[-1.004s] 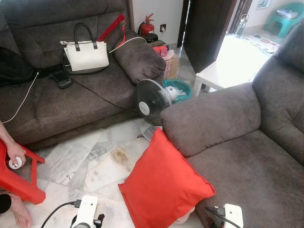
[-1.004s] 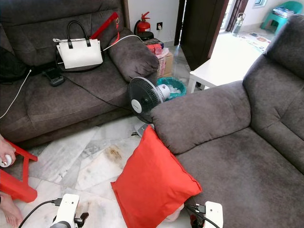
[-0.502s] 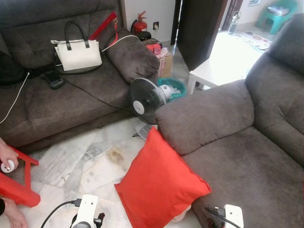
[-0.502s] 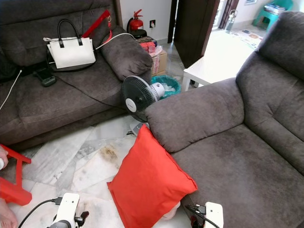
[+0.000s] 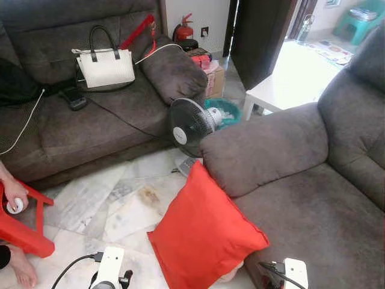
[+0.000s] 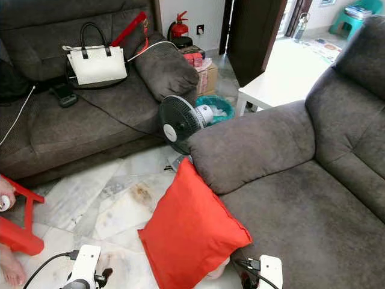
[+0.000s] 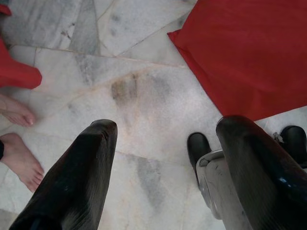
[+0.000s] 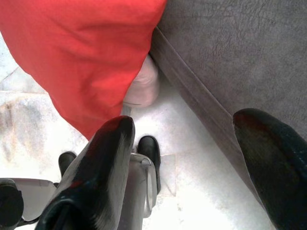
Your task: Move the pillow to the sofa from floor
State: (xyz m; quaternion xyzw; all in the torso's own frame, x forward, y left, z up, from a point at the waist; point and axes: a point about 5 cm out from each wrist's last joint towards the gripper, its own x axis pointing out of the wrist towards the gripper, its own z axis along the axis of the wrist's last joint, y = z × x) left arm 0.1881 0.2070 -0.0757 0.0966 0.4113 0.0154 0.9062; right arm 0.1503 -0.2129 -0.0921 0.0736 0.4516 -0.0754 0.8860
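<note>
A red pillow (image 5: 204, 232) stands on edge on the marble floor (image 5: 114, 205), leaning against the front of the grey sofa (image 5: 313, 211) on my right. Both arms hang low near my feet. My left gripper (image 7: 163, 158) is open above bare floor, and the red pillow (image 7: 249, 52) lies a short way beyond it. My right gripper (image 8: 184, 163) is open over the gap between the pillow (image 8: 81, 48) and the sofa's base (image 8: 230, 57), touching neither.
A black standing fan (image 5: 189, 126) stands just behind the pillow by the sofa arm. A second grey sofa (image 5: 90, 120) at the left back carries a white handbag (image 5: 107, 65). A person's bare feet (image 7: 17, 143) and a red stool (image 5: 21, 226) are at my left.
The head view has swung a little back toward the left; the pillow, fan and sofas stay where they were. Both arms keep hanging low.
</note>
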